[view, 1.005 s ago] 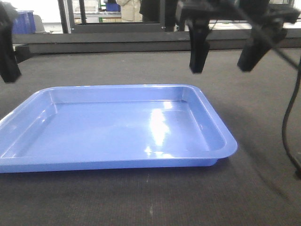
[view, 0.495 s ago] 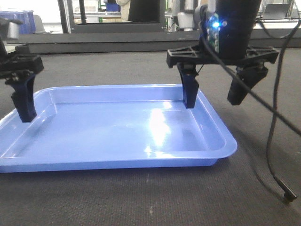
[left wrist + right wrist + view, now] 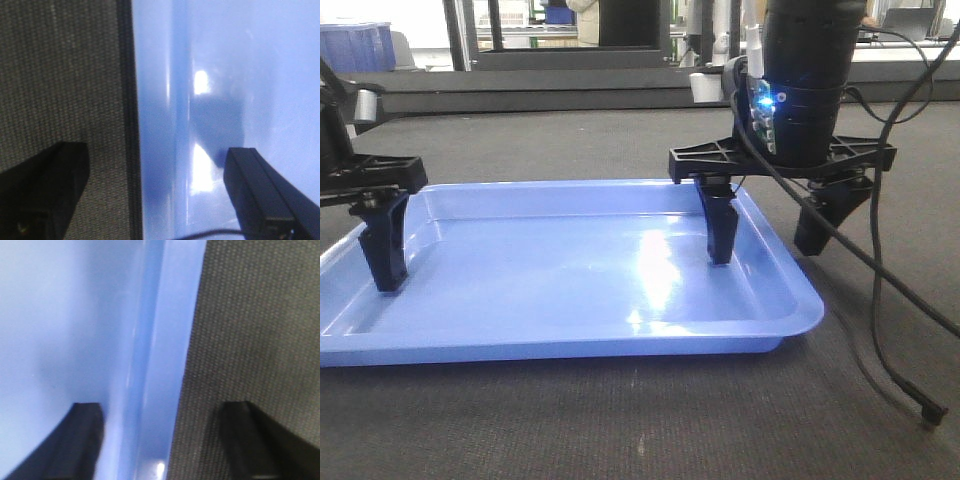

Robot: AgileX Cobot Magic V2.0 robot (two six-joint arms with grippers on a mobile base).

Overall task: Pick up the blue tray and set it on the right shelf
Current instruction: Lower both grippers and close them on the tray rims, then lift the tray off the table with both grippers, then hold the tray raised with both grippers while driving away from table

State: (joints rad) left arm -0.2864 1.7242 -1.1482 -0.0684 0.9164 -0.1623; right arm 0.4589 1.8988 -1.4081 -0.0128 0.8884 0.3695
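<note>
**Blue tray (image 3: pixel 550 270): both claws lowered astride its side rims, not yet clamped**

Item: blue tray, shallow and glossy. It lies flat on the dark woven table (image 3: pixel 620 430) in the centre of the front view. It has not shifted over the last second.

Left claw (image 3: pixel 150 195): spread wide and holding nothing. A second ago it hung above the tray's left end. Now it has come down astride the left rim. Its inner finger (image 3: pixel 385 240) stands inside the tray close to the floor, and the outer finger sits over the table beyond the rim.

Right claw (image 3: pixel 770 235): also spread wide and holding nothing. It has made the same descent in the same interval and now straddles the right rim. One finger (image 3: pixel 720 232) is inside the tray and the other (image 3: pixel 820 225) is outside over the table. The wrist view shows the rim running between the two fingers with a gap on each side.

Other: a black cable (image 3: pixel 900 340) trails from the right arm onto the table beside the tray.

Right shelf: not identifiable in these views.

Assessment: the approach looks finished and the grasp has not begun. Both claws most likely close on their rims next. The lift must then be level and simultaneous, or the slick, flared plastic may slip or the tray may twist.
</note>
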